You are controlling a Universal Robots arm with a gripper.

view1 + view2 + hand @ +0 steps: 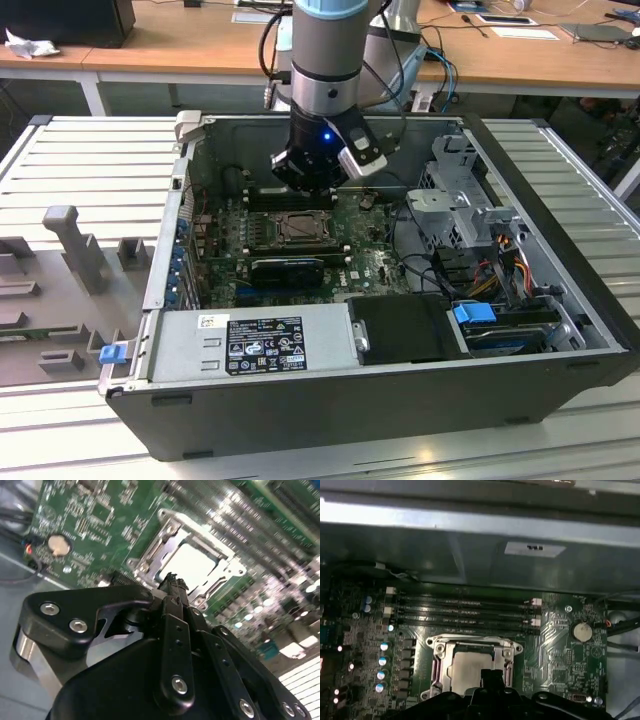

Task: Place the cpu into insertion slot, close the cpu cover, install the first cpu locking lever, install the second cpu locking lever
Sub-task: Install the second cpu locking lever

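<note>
The cpu (469, 669) (192, 565) lies flat in the insertion slot (296, 229) on the green board, pale silver top up. The cpu cover (470, 643) (170, 522) lies down around it as a metal frame, the chip showing through its window. My gripper (492, 676) (172, 581) hangs just above the socket's edge, its black fingers pressed together into one narrow tip with nothing between them. In the exterior view the gripper (312, 188) sits over the far side of the socket. I cannot make out how the locking levers stand.
Memory slots (465, 611) run beside the socket, and a coin battery (580, 630) sits on the board. A black heatsink (288, 268), the power supply (260, 342), a drive cage (460, 205) and cables (500, 260) crowd the open case (330, 410).
</note>
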